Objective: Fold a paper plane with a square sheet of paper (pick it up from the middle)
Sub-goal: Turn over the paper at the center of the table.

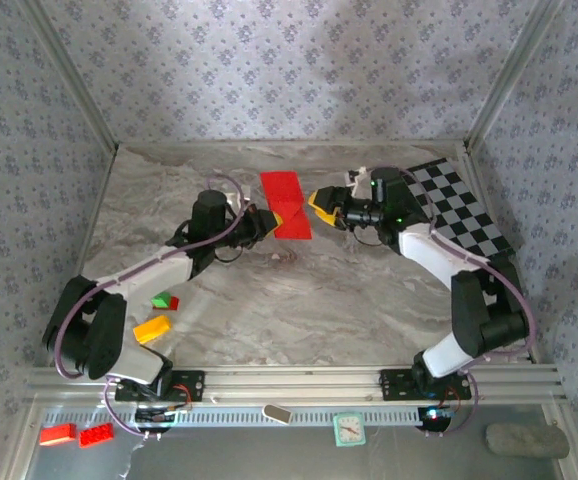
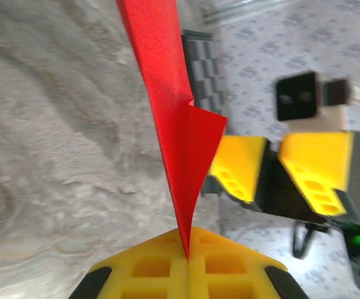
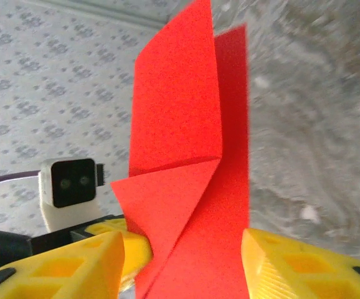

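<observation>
The red paper point(image 1: 287, 205), partly folded with one corner turned into a triangular flap, is held up above the marble table. My left gripper point(image 1: 267, 222) is shut on its lower edge; in the left wrist view the paper point(image 2: 180, 143) rises edge-on from the pinched yellow fingertips point(image 2: 187, 252). My right gripper point(image 1: 319, 203) is open just right of the sheet. In the right wrist view the paper point(image 3: 186, 137) stands between its spread yellow fingers point(image 3: 292, 268), with the flap point(image 3: 161, 199) toward the left one. The open right gripper point(image 2: 273, 171) is also seen beyond the sheet.
A black-and-white checkered board point(image 1: 464, 205) lies at the back right. Toy bricks, green-red point(image 1: 166, 300) and yellow point(image 1: 152, 328), sit by the left arm. Red bricks point(image 1: 74, 434), a small clock point(image 1: 348, 429) and a grey lump point(image 1: 524, 438) lie below the rail.
</observation>
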